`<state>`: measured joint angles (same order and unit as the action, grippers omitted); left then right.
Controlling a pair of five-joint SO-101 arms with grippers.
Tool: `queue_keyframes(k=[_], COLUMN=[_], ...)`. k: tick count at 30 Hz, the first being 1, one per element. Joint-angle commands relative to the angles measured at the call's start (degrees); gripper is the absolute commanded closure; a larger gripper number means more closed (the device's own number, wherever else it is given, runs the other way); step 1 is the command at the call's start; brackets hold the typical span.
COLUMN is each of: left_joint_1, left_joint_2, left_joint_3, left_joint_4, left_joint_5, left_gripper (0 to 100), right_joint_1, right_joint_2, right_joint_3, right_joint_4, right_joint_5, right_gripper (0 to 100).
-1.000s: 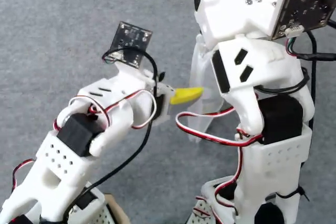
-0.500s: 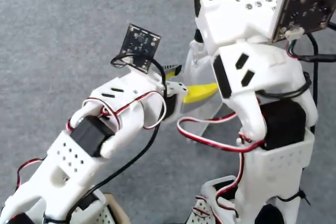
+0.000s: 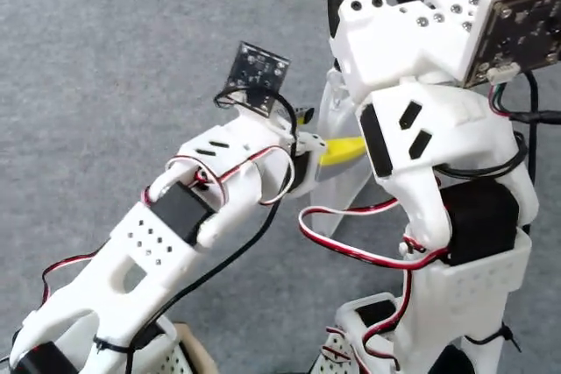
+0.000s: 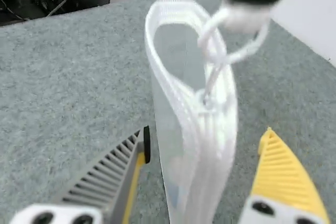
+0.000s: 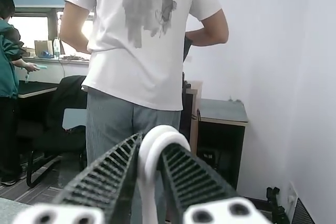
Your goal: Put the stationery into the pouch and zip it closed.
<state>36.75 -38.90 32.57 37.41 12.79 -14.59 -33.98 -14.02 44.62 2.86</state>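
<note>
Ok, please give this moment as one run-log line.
left gripper: open, astride clear plastic pouch | right gripper: shut on white pull ring | pouch: upright, mouth partly open

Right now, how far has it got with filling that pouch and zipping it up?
Done: I can't tell whether any stationery is inside the see-through pouch. In hand: the right gripper is shut on the zip's pull ring, holding the pouch up off the table, and the left gripper is open with a finger on either side of it. Left: zipping, since the pouch's mouth gapes open.
</note>
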Motion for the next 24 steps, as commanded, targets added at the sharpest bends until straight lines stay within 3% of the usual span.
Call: queue_keyframes(k=[1, 24], left_joint_1=[0.4, 0.13], left_joint_2=[0.09, 0.09], left_joint_3=[0.66, -1.63], left_joint_4=[-4.31, -5.1], left_joint_5=[0.0, -0.18], left_gripper=[66, 66], right_joint_1=[-0.62, -0.62], right_joint_2=[-1.36, -1.45], right_joint_3=[-2.68, -2.68], right_joint_4=[0.09, 0.18], right_joint_5=[-0.53, -0.53], right_gripper=[98.6, 98.6])
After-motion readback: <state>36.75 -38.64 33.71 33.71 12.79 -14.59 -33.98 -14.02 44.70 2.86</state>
